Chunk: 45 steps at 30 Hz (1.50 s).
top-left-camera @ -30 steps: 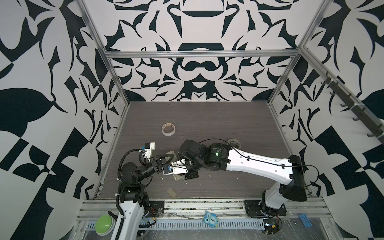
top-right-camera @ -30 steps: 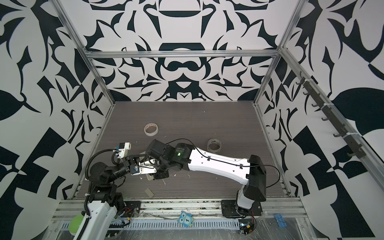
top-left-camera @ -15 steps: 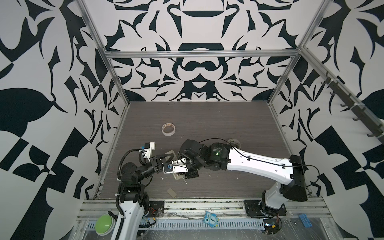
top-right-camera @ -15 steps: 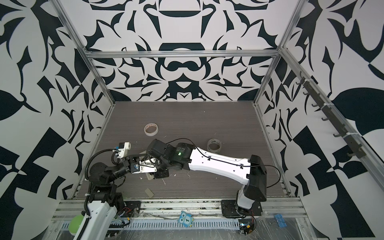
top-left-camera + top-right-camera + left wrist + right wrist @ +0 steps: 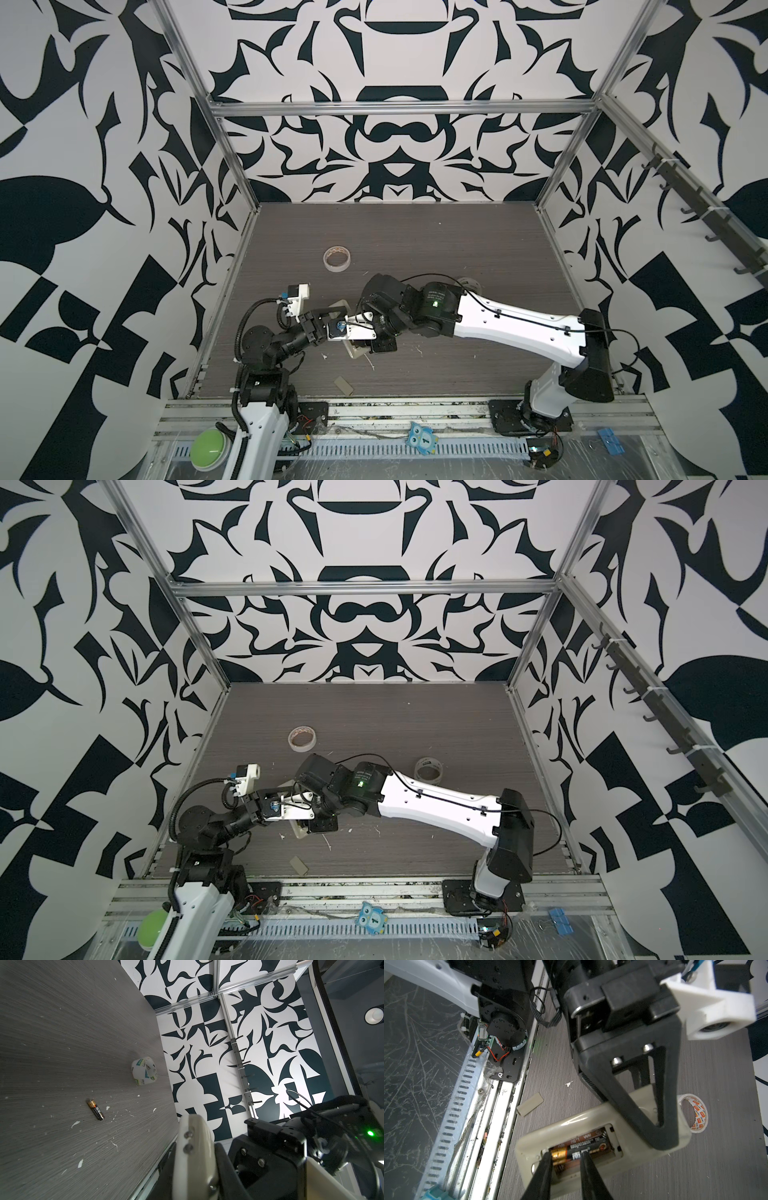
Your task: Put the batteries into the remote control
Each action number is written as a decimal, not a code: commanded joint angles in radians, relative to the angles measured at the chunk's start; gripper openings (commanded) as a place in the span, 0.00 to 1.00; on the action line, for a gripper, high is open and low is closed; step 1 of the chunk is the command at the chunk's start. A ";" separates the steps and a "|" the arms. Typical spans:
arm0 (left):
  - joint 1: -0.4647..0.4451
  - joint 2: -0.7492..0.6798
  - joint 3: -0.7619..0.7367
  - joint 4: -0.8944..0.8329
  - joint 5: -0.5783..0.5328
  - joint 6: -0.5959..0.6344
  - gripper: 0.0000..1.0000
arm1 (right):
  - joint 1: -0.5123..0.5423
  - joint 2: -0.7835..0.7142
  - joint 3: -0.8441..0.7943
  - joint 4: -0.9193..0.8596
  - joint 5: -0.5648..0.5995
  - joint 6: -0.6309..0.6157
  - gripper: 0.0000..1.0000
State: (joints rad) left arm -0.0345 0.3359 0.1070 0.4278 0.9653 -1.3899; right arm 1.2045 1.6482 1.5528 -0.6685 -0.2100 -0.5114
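Note:
The remote control is held beige back up well above the table, its battery compartment uncovered, with my left gripper shut on its far half. One of the batteries lies in the compartment. My right gripper stands over that battery's gold end, its fingertips slightly apart and open. The other battery lies loose on the table. In both top views the grippers meet over the remote at front left, also.
A small beige battery cover lies near the table's front edge. One tape roll sits at mid-left, another behind the right arm. White scraps dot the table.
Both arms keep nearly the same pose. The right gripper's fingers have eased apart a little over the battery.

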 commanded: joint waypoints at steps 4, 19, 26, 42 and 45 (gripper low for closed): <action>-0.003 -0.018 0.031 0.058 0.052 -0.022 0.00 | -0.038 -0.005 0.013 -0.006 0.024 0.027 0.28; -0.003 -0.004 0.034 0.096 0.065 -0.034 0.00 | -0.044 -0.035 -0.003 -0.036 0.027 -0.025 0.30; -0.003 -0.003 0.033 0.100 0.075 -0.034 0.00 | -0.045 -0.030 0.009 -0.052 0.027 -0.027 0.31; -0.003 -0.012 0.023 0.095 0.076 -0.034 0.00 | -0.049 -0.039 0.003 -0.056 0.006 -0.027 0.31; -0.003 -0.011 0.024 0.095 0.078 -0.034 0.00 | -0.048 -0.043 -0.005 -0.054 0.010 -0.040 0.29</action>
State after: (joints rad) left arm -0.0345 0.3424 0.1070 0.4522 0.9848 -1.3952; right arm 1.1748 1.6367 1.5528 -0.6994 -0.2485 -0.5343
